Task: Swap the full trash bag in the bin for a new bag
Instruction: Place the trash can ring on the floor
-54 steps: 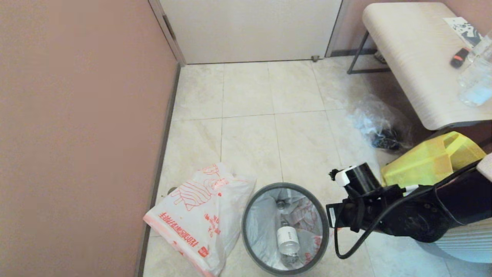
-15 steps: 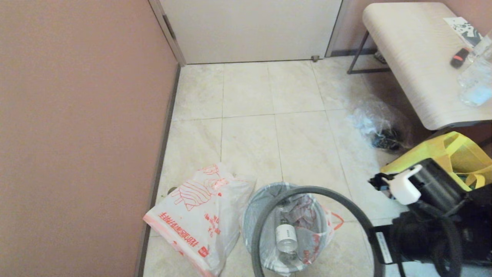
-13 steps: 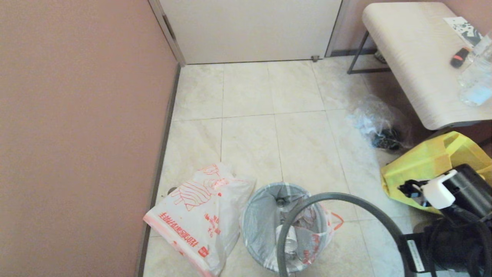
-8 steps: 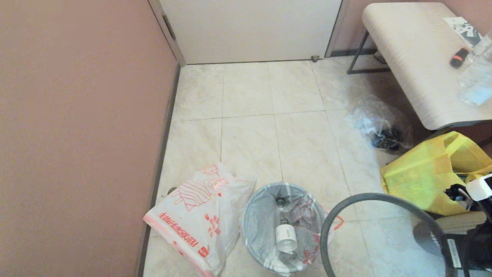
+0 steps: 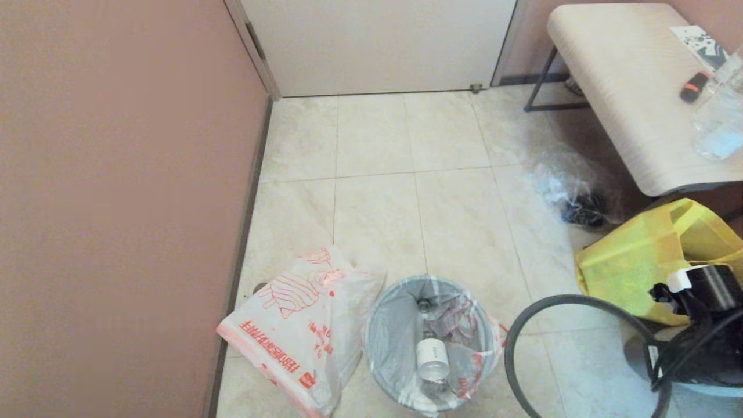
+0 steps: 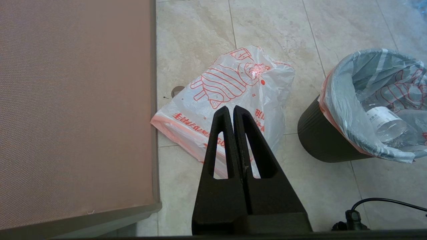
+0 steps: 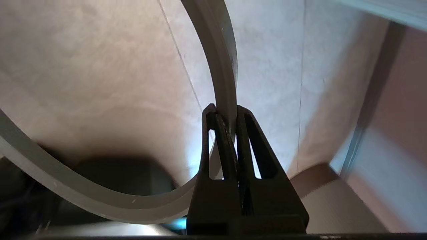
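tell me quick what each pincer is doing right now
Left pincer: shut, holding nothing, above the new bag.
Right pincer: shut on the hoop rim, held off the bin.

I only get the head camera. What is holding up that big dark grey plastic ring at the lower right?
Observer: The right wrist camera shows the right pincer shut on the dark grey plastic hoop, one finger on each side of its band.
Visitor: And the other arm? I see none.
Observer: The left pincer is shut and holds nothing. It points toward the thin flat white plastic bag with orange print on the floor.
Visitor: Is the bin's outside visible anywhere?
Observer: Yes. The round black plastic bin shows a ribbed side wall, with the mouth of the full white printed bag folded over its top edge.
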### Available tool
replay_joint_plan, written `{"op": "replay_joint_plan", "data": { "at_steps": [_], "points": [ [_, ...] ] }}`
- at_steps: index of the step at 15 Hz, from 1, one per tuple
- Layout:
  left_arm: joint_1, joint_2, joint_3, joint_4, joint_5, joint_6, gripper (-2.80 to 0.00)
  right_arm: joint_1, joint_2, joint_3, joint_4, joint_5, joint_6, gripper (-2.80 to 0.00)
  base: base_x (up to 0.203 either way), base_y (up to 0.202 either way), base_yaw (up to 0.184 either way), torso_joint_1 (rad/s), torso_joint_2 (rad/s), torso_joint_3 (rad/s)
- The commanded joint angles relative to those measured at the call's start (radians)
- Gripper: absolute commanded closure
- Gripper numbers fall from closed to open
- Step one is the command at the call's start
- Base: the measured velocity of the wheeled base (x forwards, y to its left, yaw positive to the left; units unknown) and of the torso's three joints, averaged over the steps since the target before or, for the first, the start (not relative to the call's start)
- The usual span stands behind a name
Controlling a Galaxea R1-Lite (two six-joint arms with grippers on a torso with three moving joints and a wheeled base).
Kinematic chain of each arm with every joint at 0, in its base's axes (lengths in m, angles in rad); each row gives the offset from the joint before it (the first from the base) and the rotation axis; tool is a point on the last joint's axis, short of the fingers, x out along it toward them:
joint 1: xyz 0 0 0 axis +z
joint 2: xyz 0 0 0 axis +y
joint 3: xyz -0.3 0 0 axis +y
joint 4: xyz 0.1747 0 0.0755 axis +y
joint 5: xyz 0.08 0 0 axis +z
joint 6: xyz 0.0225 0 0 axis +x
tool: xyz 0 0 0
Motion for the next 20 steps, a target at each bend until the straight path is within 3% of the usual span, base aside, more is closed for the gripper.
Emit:
{"op": "replay_joint_plan", "data": {
  "at_steps": [1,4,6,10,14,18,19,20],
  "points": [
    [0.000,0.001,0.000,0.000,0.000,0.000,0.00,-0.010,0.187,-0.006,-0.096,-0.002,-0.015,0.00,0.000,0.000,0.000,0.000,0.00,0.000],
    [0.000,0.001,0.000,0.000,0.000,0.000,0.00,-0.044,0.410,-0.084,-0.275,-0.002,-0.093,0.00,0.000,0.000,0.000,0.000,0.00,0.000],
    [0.000,0.001,0.000,0.000,0.000,0.000,0.00,-0.060,0.525,-0.190,-0.323,-0.001,-0.131,0.00,0.000,0.000,0.000,0.000,0.00,0.000],
    [0.000,0.001,0.000,0.000,0.000,0.000,0.00,-0.070,0.727,-0.372,-0.343,0.015,-0.172,0.00,0.000,0.000,0.000,0.000,0.00,0.000],
    [0.000,0.001,0.000,0.000,0.000,0.000,0.00,-0.065,0.831,-0.533,-0.337,0.139,-0.211,0.00,0.000,0.000,0.000,0.000,0.00,0.000],
    [0.000,0.001,0.000,0.000,0.000,0.000,0.00,-0.046,0.892,-0.645,-0.292,0.153,-0.242,0.00,0.000,0.000,0.000,0.000,0.00,0.000],
    [0.000,0.001,0.000,0.000,0.000,0.000,0.00,-0.043,0.906,-0.669,-0.276,0.152,-0.245,-2.80,0.000,0.000,0.000,0.000,0.00,0.000],
    [0.000,0.001,0.000,0.000,0.000,0.000,0.00,-0.039,0.904,-0.671,-0.256,0.152,-0.240,-2.80,0.000,0.000,0.000,0.000,0.00,0.000]
  ]
}}
